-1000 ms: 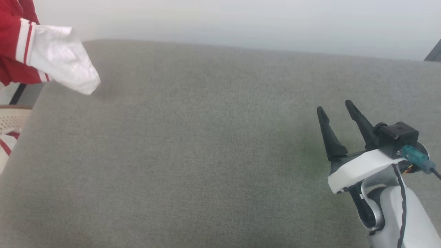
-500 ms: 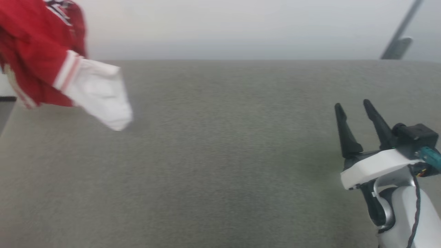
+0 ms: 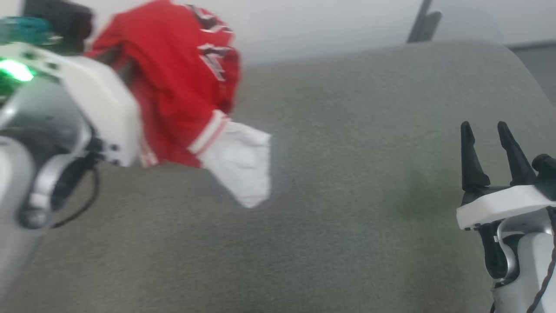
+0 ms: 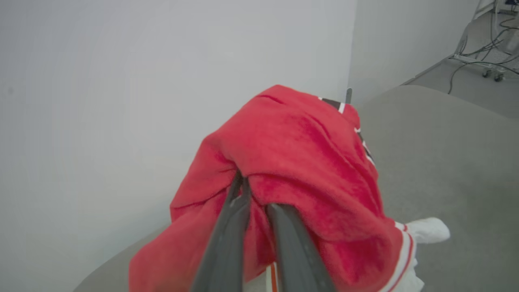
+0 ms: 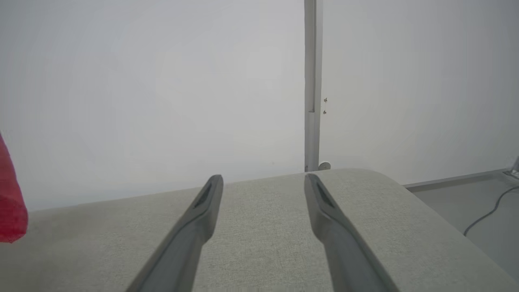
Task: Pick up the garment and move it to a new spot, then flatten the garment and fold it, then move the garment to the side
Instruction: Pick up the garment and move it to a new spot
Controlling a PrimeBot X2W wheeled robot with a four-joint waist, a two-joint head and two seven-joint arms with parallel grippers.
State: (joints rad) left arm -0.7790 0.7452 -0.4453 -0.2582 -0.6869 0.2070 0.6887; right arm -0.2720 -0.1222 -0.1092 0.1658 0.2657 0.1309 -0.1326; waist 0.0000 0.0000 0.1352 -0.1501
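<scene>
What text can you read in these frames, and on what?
No text here is legible.
Shirt lettering: black with a white outline, bunched up and motion-blurred, so it can't be read.
Left wrist view: slivers of the same lettering show at the fold's edge, too little to read.

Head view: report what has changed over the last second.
The camera has swung, shifting the whole picture. Beyond that, the garment, bunched in the left gripper, has travelled in from the upper left over the grey surface, nearer the right gripper. Unchanged: left jaws shut on the garment, right jaws open and empty above the surface.
</scene>
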